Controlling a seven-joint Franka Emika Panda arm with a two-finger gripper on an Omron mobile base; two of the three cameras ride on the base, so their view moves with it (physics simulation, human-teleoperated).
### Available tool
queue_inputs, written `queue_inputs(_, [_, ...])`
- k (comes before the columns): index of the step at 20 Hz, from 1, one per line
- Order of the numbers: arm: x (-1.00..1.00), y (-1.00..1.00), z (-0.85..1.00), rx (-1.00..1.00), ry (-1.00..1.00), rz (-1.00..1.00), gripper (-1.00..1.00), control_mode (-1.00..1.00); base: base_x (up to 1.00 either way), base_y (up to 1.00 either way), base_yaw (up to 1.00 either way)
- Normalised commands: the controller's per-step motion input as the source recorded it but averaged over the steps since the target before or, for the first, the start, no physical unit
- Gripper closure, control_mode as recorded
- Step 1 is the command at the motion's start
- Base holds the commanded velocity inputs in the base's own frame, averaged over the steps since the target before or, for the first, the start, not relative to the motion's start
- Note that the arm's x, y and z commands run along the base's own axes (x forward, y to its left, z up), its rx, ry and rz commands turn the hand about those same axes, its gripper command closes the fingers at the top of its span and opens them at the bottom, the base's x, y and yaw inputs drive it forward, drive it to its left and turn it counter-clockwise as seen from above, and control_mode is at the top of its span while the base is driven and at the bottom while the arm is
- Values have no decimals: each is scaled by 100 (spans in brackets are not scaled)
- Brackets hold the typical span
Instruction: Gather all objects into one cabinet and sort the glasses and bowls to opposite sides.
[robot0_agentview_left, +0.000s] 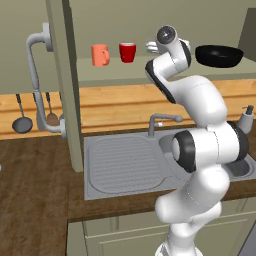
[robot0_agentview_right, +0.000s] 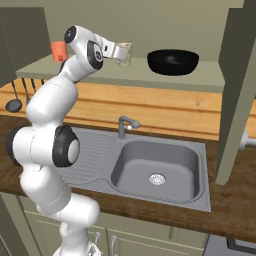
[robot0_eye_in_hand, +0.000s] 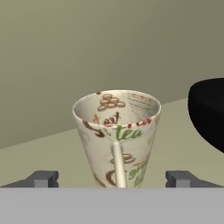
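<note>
Cabinet (robot0_agentview_left: 150, 75), olive-green, upper wall unit, door open; pale green shelf (robot0_agentview_right: 200, 77) carrying all four listed items:
- Orange-red mug (robot0_agentview_left: 100, 55): upright, at the left of the row in the left base view, handle side toward the red cup
- Glossy red cup (robot0_agentview_left: 127, 52): upright, just beside the orange-red mug, apart from it
- Beige patterned mug (robot0_eye_in_hand: 117, 135): upright on the shelf, printed with "tea" lettering, handle facing the hand camera; stands between the red cup and the bowl
- Black bowl (robot0_agentview_right: 173, 61): wide, shallow, glossy, at the right end of the shelf, apart from the beige mug

Tool (robot0_eye_in_hand: 113, 179): fingers (robot0_eye_in_hand: 43, 178) spread wide, one on either side of the beige mug's base, neither touching it; nothing gripped

Below: sink (robot0_agentview_right: 155, 170) and tap (robot0_agentview_right: 125, 125) set in the wooden worktop (robot0_agentview_right: 235, 210)
</note>
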Motion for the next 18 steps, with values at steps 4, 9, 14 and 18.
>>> queue_inputs(4, [1,0,0,0,0,0,100,-100,0,0,0])
queue_inputs(9, [0,0,0,0,0,0,100,-100,0,0,0])
queue_inputs(14, [0,0,0,0,0,0,100,-100,0,0,0])
queue_inputs(18, [0,0,0,0,0,0,100,-100,0,0,0])
